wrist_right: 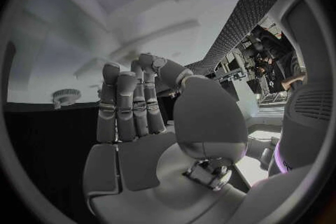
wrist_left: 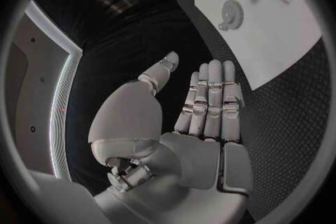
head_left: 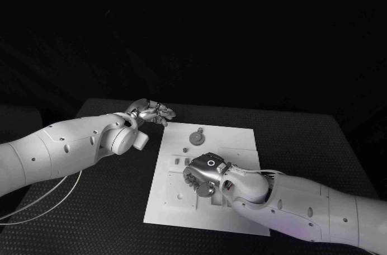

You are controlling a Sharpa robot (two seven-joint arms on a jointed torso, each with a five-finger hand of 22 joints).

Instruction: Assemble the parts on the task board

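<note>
The table (head_left: pixel 322 137) is carrying the board (head_left: pixel 234 140), which is lying lengthwise away from the robot, in the middle. The right hand (head_left: pixel 206 174) is hovering over the board's near-middle; in the right wrist view its fingers (wrist_right: pixel 126 106) are standing nearly straight and close together, the thumb's tip meeting the fingertips, and they are holding a small part. The left hand (head_left: pixel 149 112) is waiting off the board's far left corner, over bare table; its fingers (wrist_left: pixel 213 101) are likewise lying flat and side by side, gripping nothing. A round toothed part (head_left: pixel 197 136) is sitting on the board's far half, beyond the right hand's fingertips and toward the left hand. Both hands are near it, neither touching. Smaller parts beside the right hand are too small to tell apart.
</note>
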